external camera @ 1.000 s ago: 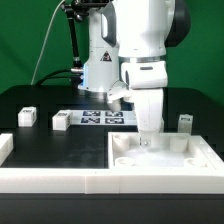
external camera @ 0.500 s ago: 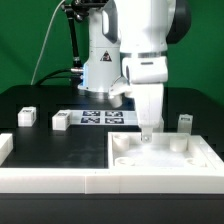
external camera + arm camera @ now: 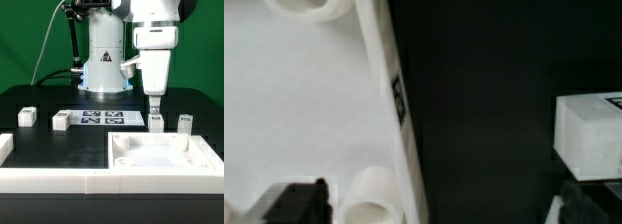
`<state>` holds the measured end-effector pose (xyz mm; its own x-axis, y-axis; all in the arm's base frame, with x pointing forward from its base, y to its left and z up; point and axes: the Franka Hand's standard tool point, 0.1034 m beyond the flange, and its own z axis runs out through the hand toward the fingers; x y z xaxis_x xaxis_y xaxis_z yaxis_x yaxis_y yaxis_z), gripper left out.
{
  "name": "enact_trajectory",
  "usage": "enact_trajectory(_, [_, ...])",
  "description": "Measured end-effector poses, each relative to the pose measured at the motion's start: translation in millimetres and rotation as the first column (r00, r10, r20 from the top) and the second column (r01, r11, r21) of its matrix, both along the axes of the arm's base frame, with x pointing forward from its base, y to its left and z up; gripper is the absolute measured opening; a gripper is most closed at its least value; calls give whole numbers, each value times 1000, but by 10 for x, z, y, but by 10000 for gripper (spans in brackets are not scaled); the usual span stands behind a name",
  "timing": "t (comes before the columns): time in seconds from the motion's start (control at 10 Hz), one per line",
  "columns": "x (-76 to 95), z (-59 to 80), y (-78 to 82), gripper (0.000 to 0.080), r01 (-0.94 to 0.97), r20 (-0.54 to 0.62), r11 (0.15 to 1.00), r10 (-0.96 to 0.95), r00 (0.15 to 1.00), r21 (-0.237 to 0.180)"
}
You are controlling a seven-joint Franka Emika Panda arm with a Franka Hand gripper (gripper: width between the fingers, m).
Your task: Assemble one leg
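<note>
Several small white legs stand on the black table: two at the exterior view's left [image 3: 27, 116] [image 3: 61, 121] and two behind the tray [image 3: 156, 122] [image 3: 184, 122]. My gripper [image 3: 155, 104] hangs just above the nearer leg behind the tray. In the wrist view the gripper [image 3: 441, 205] is open. Its dark fingertips [image 3: 295, 202] stand far apart, with only a round tray socket, the tray's rim and bare table between them. One tagged leg [image 3: 592, 135] shows off to one side, outside the jaws. The large white tray [image 3: 120, 160] lies in front, and its rim [image 3: 381, 110] and a round corner socket [image 3: 367, 200] show in the wrist view.
The marker board [image 3: 100, 118] lies flat on the table behind the tray, between the two pairs of legs. The robot's white base [image 3: 105, 60] stands at the back. A white bar [image 3: 50, 178] runs along the table's front edge.
The gripper has risen from the middle of the tray's back side and moved toward the exterior view's right. It now hangs above the leg behind the tray, which it hid before.
</note>
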<state>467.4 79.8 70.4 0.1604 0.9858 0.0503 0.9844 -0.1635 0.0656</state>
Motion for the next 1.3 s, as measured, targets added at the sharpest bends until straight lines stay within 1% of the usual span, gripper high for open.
enact_trajectory(0.1, [-6,-12,-6,649,1,-3,1000,-1,1000,0])
enact_trajectory(0.2, [-6,-13,-5,649,61,-6,998,-61,998,6])
enact_trajectory(0.4, [-8,-14,0,649,244,-16,970,-243,970,19])
enact_trajectory(0.5, [-17,-17,11,649,379,-25,925,-378,925,32])
enact_trajectory(0.6, [-61,-38,41,649,503,-37,863,-501,864,45])
enact_trajectory(0.7, [-89,-50,111,649,578,-47,814,-577,816,50])
enact_trajectory(0.8, [-120,-71,241,649,718,-74,693,-714,696,58])
enact_trajectory(0.9, [-146,-92,323,649,786,-92,616,-780,618,58])
enact_trajectory(1.0, [-176,-119,393,649,852,-115,521,-844,524,53])
enact_trajectory(1.1, [-208,-150,479,649,930,-144,365,-919,368,45])
enact_trajectory(1.2, [-224,-170,507,649,943,-152,330,-931,332,40])
enact_trajectory(1.3, [-224,-168,510,649,971,-166,235,-957,237,33])
